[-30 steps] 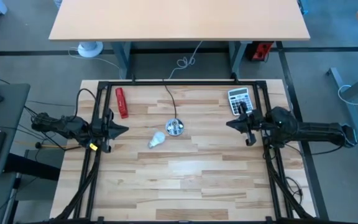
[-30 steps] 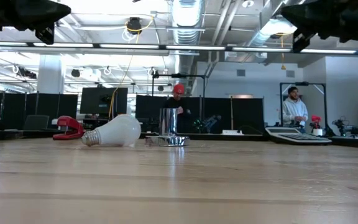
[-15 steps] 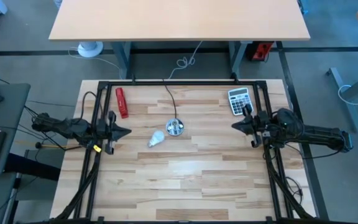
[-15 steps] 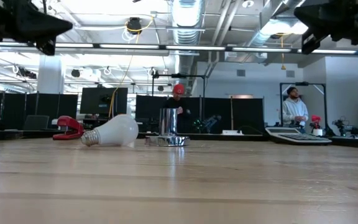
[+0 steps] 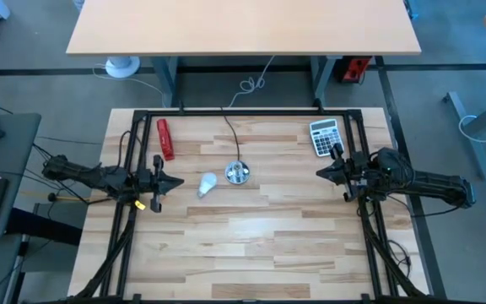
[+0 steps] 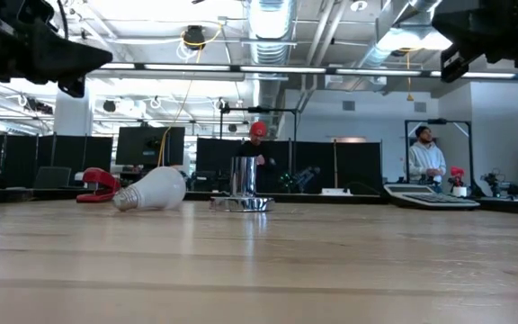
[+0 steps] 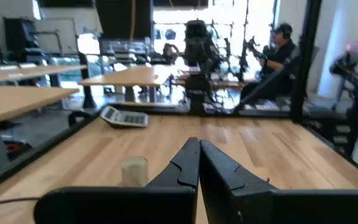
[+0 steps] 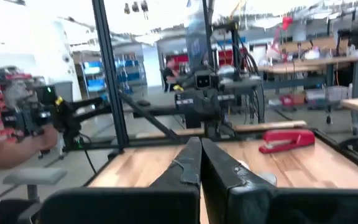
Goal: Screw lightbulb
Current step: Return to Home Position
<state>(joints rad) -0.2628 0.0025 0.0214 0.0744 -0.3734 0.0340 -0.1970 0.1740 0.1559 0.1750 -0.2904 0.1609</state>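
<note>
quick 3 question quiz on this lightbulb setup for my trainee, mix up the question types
1. Multiple choice: where is the lightbulb? A) lying on the table between the left claw and the socket; B) screwed into the socket; C) standing upright on its base.
2. True or false: the calculator lies on the right claw's side of the table.
3. Fill in: both claws' fingers are ____ (open or shut).
Key: 1 A; 2 true; 3 shut.
</note>
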